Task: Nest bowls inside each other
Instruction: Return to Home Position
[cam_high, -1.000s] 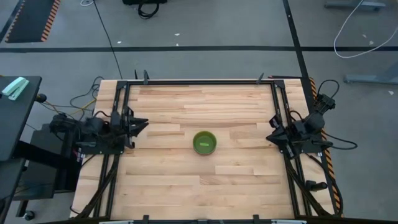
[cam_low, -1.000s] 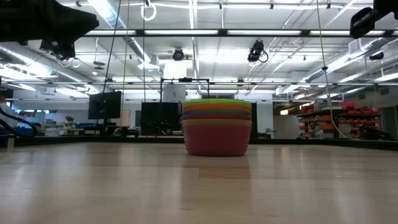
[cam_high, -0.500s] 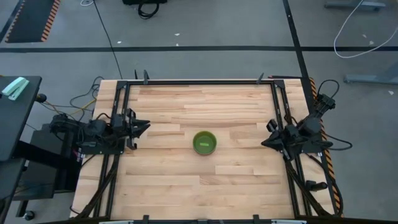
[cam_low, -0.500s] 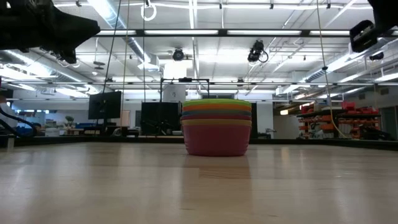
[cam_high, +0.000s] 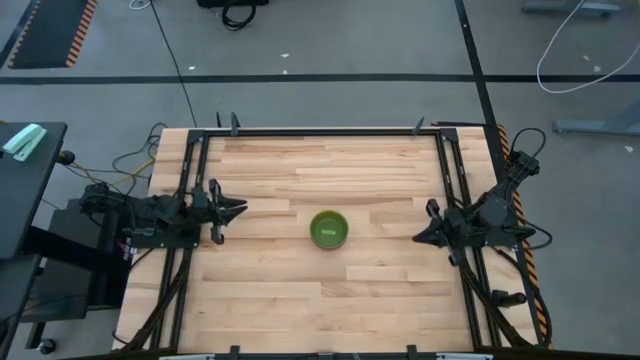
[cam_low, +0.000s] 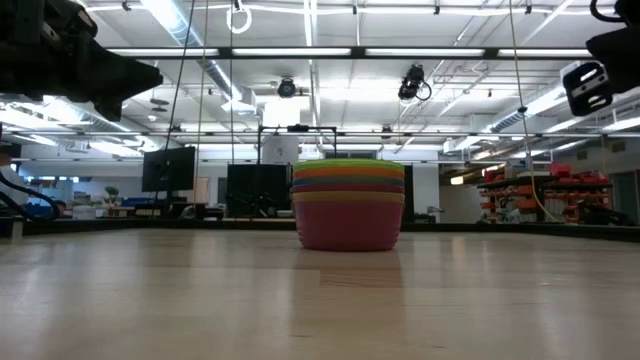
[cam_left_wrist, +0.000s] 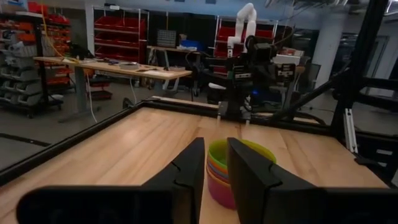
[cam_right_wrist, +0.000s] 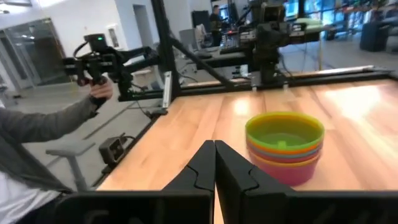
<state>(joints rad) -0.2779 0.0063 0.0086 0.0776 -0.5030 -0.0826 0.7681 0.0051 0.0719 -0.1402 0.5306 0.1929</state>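
The bowls (cam_high: 329, 229) stand nested in one stack at the table's middle, green on top and pink-red at the bottom on the wood; they also show as a stack of bowls (cam_low: 348, 205) in the low view. My left gripper (cam_high: 243, 209) hovers left of the stack, above the table, with a narrow gap between its fingers (cam_left_wrist: 215, 146). My right gripper (cam_high: 417, 238) hovers right of the stack, its fingers shut together (cam_right_wrist: 215, 144). Both wrist views show the stack ahead of the fingers: bowls (cam_left_wrist: 239, 171), bowls (cam_right_wrist: 285, 146). Neither gripper touches anything.
Black frame rails (cam_high: 320, 131) run along the table's far edge and both sides. Bare wood lies all around the stack. In the right wrist view a person's sleeve and hand (cam_right_wrist: 56, 118) holding a dark device show beyond the table's edge.
My left gripper has moved a little toward the bowls. My right gripper has moved toward the table's near edge and a little toward the bowls, and both arms sit lower in the low view. The stack has stayed where it was.
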